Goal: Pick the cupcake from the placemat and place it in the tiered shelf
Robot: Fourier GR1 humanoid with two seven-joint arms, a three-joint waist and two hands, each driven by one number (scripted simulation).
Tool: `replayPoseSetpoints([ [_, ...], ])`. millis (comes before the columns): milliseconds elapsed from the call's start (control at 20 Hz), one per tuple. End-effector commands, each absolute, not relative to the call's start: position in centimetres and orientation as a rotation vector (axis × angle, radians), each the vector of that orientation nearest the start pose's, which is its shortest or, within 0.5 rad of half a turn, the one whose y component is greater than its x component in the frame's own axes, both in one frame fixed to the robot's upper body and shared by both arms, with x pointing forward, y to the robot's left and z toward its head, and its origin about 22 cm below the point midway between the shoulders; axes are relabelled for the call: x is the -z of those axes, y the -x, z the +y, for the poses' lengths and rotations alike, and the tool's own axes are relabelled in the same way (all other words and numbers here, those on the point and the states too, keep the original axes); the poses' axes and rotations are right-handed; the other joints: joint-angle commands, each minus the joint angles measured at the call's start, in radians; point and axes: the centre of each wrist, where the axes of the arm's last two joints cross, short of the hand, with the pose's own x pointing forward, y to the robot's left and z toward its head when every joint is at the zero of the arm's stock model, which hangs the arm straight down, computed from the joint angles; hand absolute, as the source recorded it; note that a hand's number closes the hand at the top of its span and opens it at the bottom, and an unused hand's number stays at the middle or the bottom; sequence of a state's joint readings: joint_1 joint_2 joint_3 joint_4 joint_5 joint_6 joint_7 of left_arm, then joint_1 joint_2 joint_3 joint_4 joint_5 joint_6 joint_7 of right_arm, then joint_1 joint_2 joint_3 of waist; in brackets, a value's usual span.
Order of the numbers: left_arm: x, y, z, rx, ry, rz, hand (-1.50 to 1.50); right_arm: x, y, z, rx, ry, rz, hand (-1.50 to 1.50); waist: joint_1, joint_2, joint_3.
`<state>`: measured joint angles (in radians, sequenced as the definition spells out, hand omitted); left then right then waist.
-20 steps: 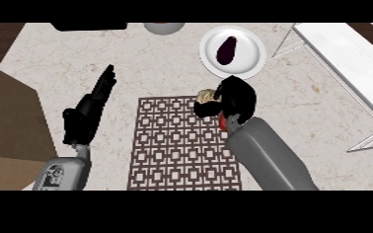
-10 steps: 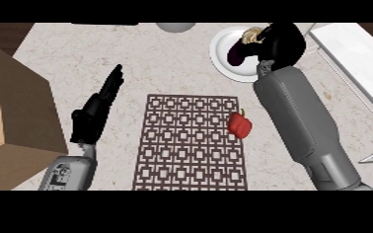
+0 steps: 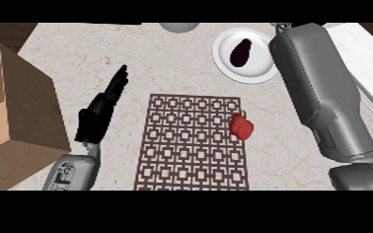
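L hand [image 3: 102,109] was seen w/ fingers straight, nothing held, resting on the counter [image 3: 167,59]. Placemat [image 3: 193,143] lay just to its right, w/ a red pepper [image 3: 242,127] at the mat's right edge. Beyond that, a plate [image 3: 226,59] w/ an eggplant [image 3: 241,52] was noted. R forearm [image 3: 320,89] was seen; R hand and cupcake weren't in view.

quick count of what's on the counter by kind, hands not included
placemat: 1
red pepper: 1
white plate: 1
dark eggplant on the plate: 1
grey round thing at the far edge: 1
white tiered shelf: 1
brown box: 1
total: at least 7
No cupcake shows in this view.
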<state>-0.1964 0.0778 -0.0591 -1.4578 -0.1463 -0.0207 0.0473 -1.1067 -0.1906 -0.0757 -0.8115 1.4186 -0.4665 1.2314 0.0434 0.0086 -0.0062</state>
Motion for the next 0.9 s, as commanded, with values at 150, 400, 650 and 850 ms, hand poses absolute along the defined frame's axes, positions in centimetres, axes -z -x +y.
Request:
replayPoseSetpoints([
  [150, -2.1, -28.7, 21.3, 0.303, -0.104, -1.586, 0.0, -25.7, -45.9, -16.5, 0.422, 1.723, -0.851, 1.5, -0.009, -0.006, 0.001],
  [400, -1.4, -28.5, 22.0, 0.29, -0.107, -1.574, 0.0, -28.4, -45.8, -16.3, 0.436, 1.859, -0.782, 1.5, -0.012, -0.006, 0.001],
  [650, -2.5, -29.8, 21.6, 0.302, -0.084, -1.587, 0.0, -31.7, -45.5, -17.3, 0.528, 1.91, -0.75, 1.5, -0.017, 0.003, 0.003],
  [850, -2.1, -29.0, 21.1, 0.274, -0.085, -1.59, 0.0, -30.5, -45.3, -17.7, 0.557, 1.965, -0.695, 1.5, -0.013, 0.0, 0.004],
])
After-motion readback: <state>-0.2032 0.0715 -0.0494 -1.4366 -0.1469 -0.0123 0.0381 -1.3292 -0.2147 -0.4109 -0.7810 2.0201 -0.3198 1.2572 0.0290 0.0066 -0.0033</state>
